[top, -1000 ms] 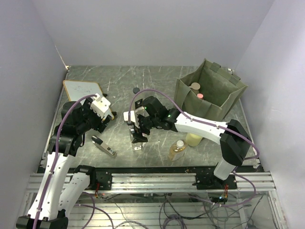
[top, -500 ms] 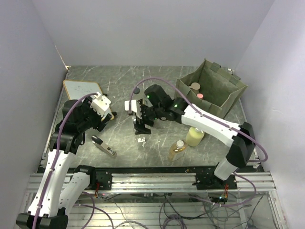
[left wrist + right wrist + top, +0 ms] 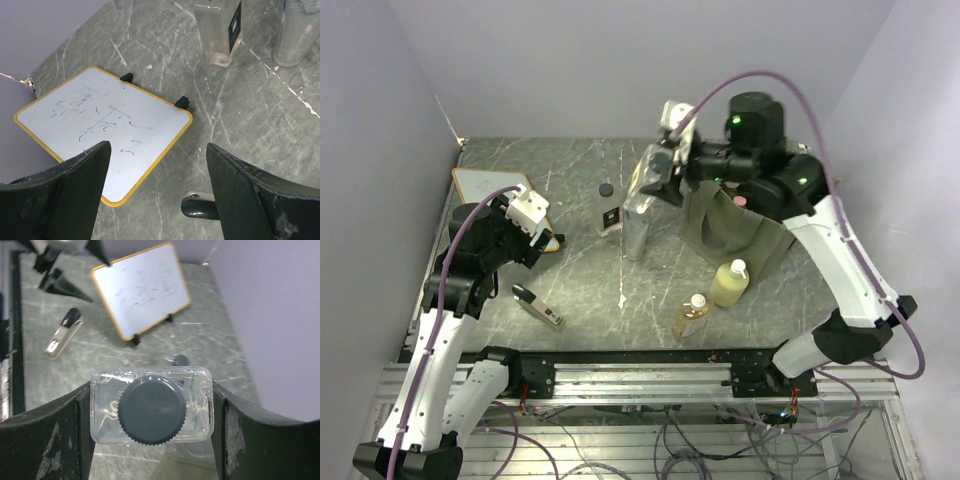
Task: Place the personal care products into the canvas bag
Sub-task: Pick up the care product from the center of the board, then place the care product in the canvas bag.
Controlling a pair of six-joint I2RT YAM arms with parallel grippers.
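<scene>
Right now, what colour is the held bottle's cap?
Black cap on the clear bottle; right wrist view.

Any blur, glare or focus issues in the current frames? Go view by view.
Top external: even, soft light, faint shadows; the clear bottle in the right gripper looks slightly smeared. Left wrist: whiteboard crisp, left gripper fingers soft up close. Right wrist: black cap sharp, small highlights on the bottle's shoulders, whiteboard behind softer.

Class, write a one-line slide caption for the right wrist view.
Right gripper holds a clear black-capped bottle high above the whiteboard and slim gadget.
</scene>
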